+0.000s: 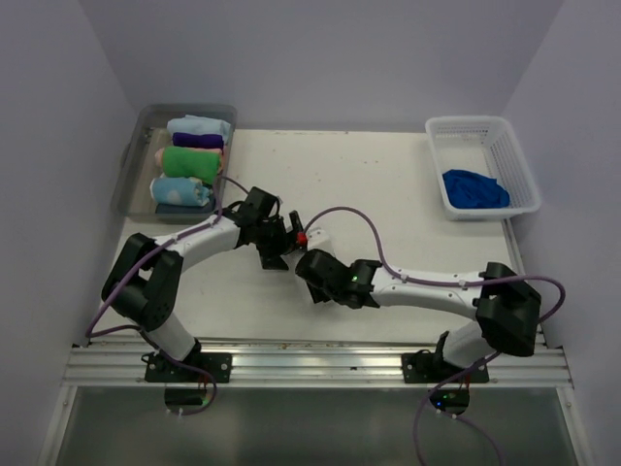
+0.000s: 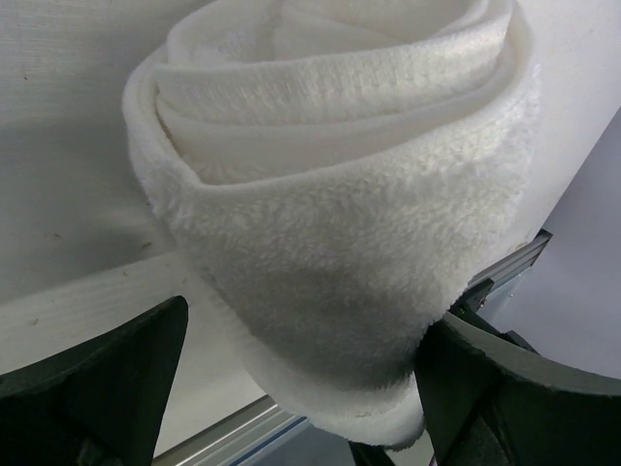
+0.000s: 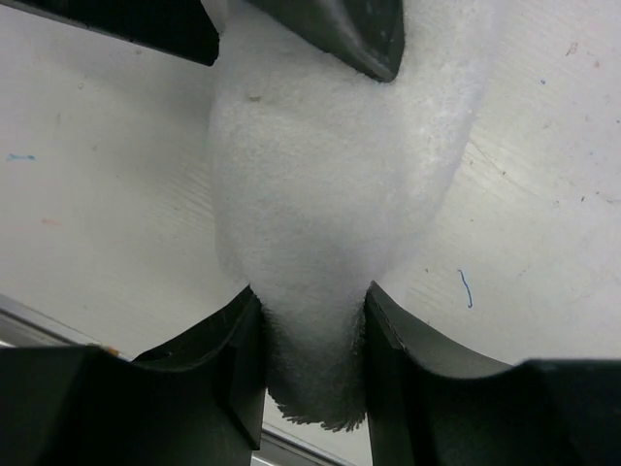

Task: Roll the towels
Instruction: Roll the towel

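The white towel (image 2: 340, 194) is rolled into a thick coil and held up off the table. It lies between the fingers of my left gripper (image 2: 306, 340), which is open: the right finger touches the roll and the left finger (image 2: 107, 379) stands apart from it. My right gripper (image 3: 312, 320) is shut on the white towel (image 3: 301, 194), pinching one end of the roll. In the top view the left gripper (image 1: 275, 245) and the right gripper (image 1: 312, 264) meet at the table's middle and hide most of the roll. The blue towel (image 1: 475, 189) lies crumpled in the white basket (image 1: 514, 155).
A clear bin (image 1: 136, 146) at the back left holds several rolled towels, among them a green one (image 1: 191, 160) and a pale blue dotted one (image 1: 181, 191). The aluminium rail (image 1: 310, 364) runs along the near edge. Purple cables loop over both arms.
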`<state>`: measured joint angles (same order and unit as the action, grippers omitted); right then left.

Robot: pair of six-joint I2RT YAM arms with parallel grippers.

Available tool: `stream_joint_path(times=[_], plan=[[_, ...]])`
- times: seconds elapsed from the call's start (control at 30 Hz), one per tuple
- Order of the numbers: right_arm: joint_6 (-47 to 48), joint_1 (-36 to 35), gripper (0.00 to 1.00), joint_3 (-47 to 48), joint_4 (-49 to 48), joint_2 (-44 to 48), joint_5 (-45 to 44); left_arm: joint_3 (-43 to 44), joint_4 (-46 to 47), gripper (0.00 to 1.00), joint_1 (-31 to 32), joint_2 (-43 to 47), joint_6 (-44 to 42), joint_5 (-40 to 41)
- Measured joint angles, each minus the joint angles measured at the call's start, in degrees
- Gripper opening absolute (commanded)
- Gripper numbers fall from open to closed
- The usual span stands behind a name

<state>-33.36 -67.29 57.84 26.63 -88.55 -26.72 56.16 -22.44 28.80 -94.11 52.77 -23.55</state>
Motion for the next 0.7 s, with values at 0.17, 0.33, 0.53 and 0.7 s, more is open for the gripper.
stream_joint_path(times=[0.17,0.33,0.53,0.7], plan=[[0.9,5.3,0.36,-8.3,-8.9,7.3,10.1,-0.6,0.9,0.96,0.2,0.6,0.0,0.0],[0.9,7.7,0.34,-12.0,-14.9,8.5,16.5,-2.1,2.6,0.98,0.2,0.7,0.0,-0.7],[0.2,8.7,0.33,-13.5,-18.6,8.8,20.4,-2.6,4.1,0.96,0.2,0.6,-0.1,-1.1],[0.0,8.9,0.35,-13.5,-19.0,8.5,21.6,-2.6,4.8,0.85,0.2,-0.4,-0.1,-1.5]])
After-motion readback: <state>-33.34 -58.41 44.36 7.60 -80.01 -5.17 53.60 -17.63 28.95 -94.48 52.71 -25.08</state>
